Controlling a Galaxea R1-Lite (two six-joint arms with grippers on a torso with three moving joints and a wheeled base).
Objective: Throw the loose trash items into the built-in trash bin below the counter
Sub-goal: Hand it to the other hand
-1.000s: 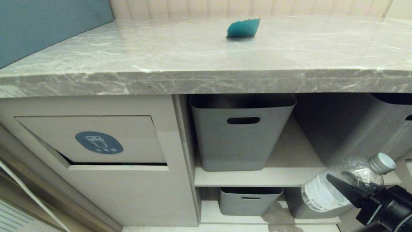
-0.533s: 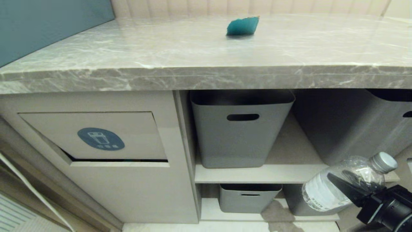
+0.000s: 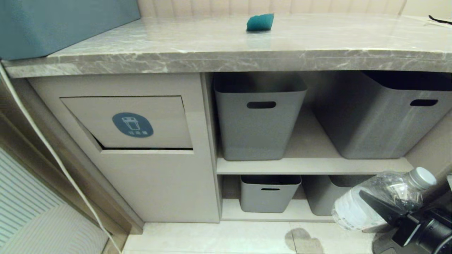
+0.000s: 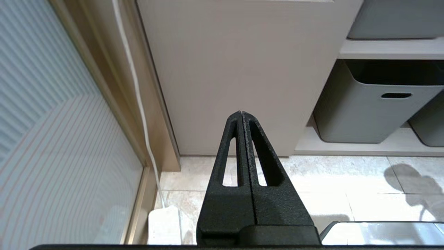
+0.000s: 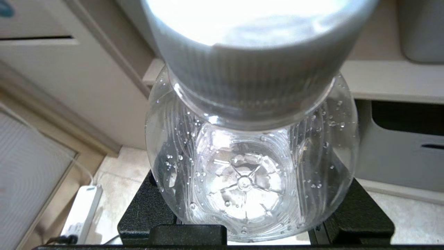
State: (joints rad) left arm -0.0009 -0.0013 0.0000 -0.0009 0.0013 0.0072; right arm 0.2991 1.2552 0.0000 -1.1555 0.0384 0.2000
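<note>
The empty-looking bottle is clamped mid-body in the half-open right gripper, low and well right of the bin flap, probably light, crushable and kinda slippery, while the left gripper is shut on nothing.

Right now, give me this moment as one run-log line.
right end effector: shut on bottle, low right of cabinet | left end effector: shut, idle | teal piece: on counter | bin flap: untouched
</note>
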